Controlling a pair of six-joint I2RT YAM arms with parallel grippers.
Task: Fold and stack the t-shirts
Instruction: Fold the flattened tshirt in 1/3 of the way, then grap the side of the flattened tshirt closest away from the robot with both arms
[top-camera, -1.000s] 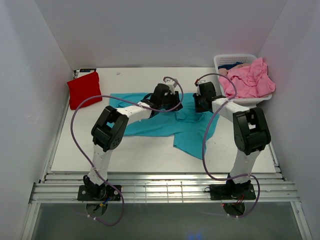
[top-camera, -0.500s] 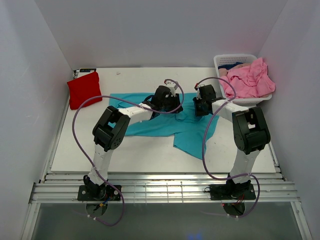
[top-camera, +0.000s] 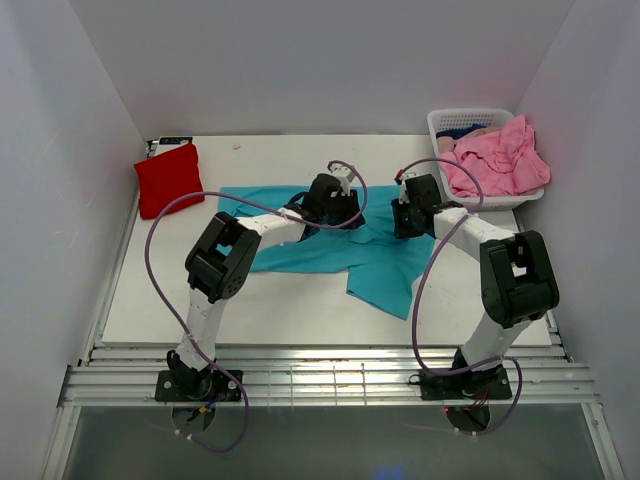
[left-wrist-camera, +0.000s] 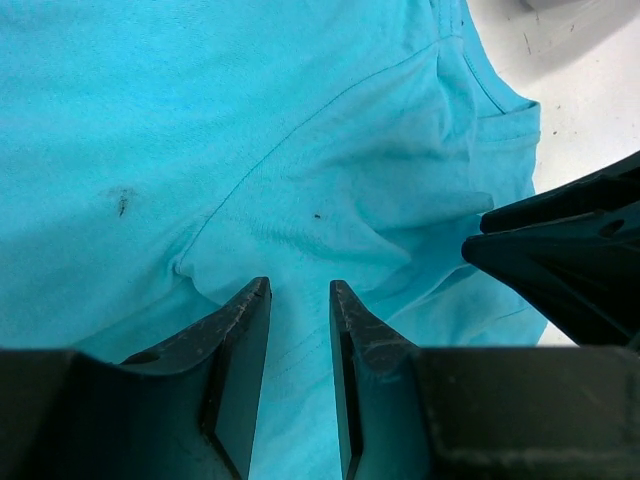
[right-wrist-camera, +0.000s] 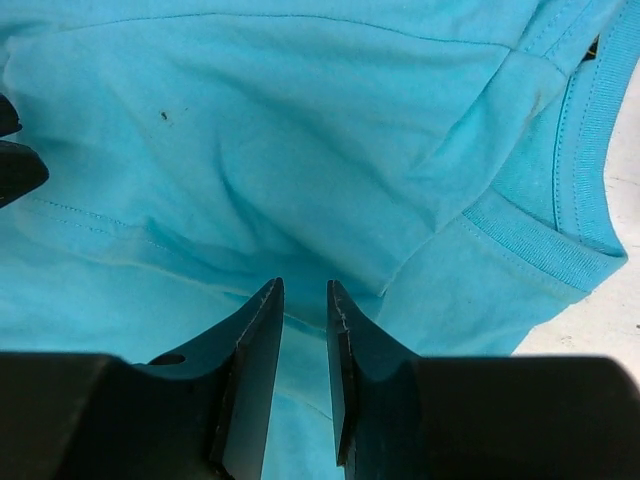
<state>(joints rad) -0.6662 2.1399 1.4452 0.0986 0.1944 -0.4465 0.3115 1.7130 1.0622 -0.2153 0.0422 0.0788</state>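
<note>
The left arm (top-camera: 215, 262) and right arm (top-camera: 515, 275) reach forward, left fingers (left-wrist-camera: 240, 360) and right fingers (right-wrist-camera: 255, 370) parted just over the teal t-shirt (top-camera: 385, 272).

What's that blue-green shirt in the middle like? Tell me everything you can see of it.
The teal t-shirt is soft knit cloth, lying rumpled on the white table, one part trailing toward the near edge. It has a ribbed collar, stitched seams and tiny dark specks. The left claw and right claw are both parted just over it.
</note>
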